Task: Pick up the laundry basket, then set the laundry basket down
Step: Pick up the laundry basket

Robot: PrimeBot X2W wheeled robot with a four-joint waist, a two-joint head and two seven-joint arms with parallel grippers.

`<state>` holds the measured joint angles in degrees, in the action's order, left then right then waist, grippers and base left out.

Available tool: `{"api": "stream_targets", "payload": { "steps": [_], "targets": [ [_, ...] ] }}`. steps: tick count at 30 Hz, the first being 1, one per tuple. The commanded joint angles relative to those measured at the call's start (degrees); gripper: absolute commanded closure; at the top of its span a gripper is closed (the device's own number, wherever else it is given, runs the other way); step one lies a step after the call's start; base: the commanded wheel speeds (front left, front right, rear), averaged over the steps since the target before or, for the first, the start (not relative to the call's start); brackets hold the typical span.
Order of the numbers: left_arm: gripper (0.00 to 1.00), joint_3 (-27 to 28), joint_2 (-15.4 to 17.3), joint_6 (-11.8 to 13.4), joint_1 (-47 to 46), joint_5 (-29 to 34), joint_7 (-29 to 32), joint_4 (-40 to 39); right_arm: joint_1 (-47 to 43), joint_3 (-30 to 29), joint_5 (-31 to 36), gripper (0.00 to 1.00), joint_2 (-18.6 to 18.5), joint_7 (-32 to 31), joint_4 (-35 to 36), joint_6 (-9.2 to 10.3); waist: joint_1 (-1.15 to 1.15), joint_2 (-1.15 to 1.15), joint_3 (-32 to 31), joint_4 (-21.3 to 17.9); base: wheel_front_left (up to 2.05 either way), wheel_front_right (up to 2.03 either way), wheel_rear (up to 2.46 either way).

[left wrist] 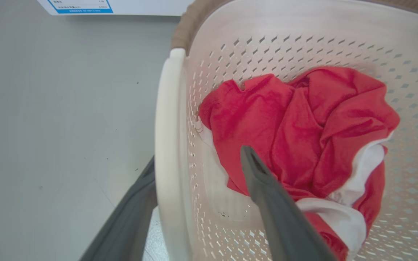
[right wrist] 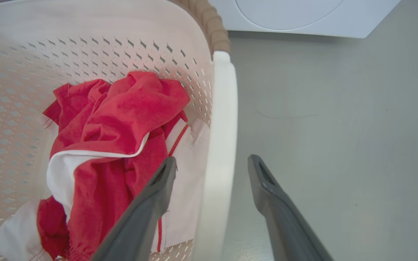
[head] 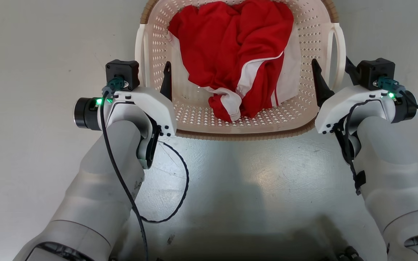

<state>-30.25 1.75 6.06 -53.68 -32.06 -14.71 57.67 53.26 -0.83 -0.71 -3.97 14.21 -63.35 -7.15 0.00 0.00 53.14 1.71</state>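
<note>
The laundry basket [head: 194, 116], cream-white and perforated with a brown rim, stands on the grey floor in front of me. A crumpled red and white garment [head: 238, 54] lies inside. My left gripper [head: 152, 72] is open and straddles the left loop handle [left wrist: 167, 145]: one finger [left wrist: 278, 210] sits inside the basket, the other [left wrist: 129, 221] outside. My right gripper [head: 330, 63] is open around the right loop handle [right wrist: 221, 137], with one finger [right wrist: 147, 210] inside the basket and one [right wrist: 278, 210] outside. Gaps show between the fingers and both handles.
The white washing machine [right wrist: 292, 14] stands beyond the basket on the right side. A white panel with a blue label [left wrist: 82, 6] shows beyond it on the left. A loose black cable [head: 181, 188] loops from my left arm over the floor [head: 249, 181].
</note>
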Motion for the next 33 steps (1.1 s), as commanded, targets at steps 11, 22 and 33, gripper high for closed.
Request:
{"api": "stream_targets", "payload": {
  "steps": [11, 22, 33],
  "targets": [
    [0.0, -1.17, 1.12, 0.03, -2.0, -0.93, -0.23, 2.91, 0.41, 1.8, -1.15, 0.0, 1.09, 0.78, -3.14, -0.34, 0.0, 0.0, 0.14, -0.46, 0.0, 0.0, 0.0],
    [0.0, -3.18, 1.12, -0.71, -5.13, -2.57, 0.43, 7.02, 3.1, 4.11, -3.2, 0.0, 1.09, 0.76, -7.19, -0.34, 0.0, 0.0, 0.48, -0.7, 0.0, 0.0, 0.0],
    [1.0, -5.33, 1.12, -0.03, -6.55, -3.22, -0.02, 8.24, 3.23, 7.35, -5.4, 1.0, 1.09, 0.78, -7.58, -0.34, 0.0, 0.0, 0.17, -0.73, 0.0, 0.0, 0.0]
  ]
}}
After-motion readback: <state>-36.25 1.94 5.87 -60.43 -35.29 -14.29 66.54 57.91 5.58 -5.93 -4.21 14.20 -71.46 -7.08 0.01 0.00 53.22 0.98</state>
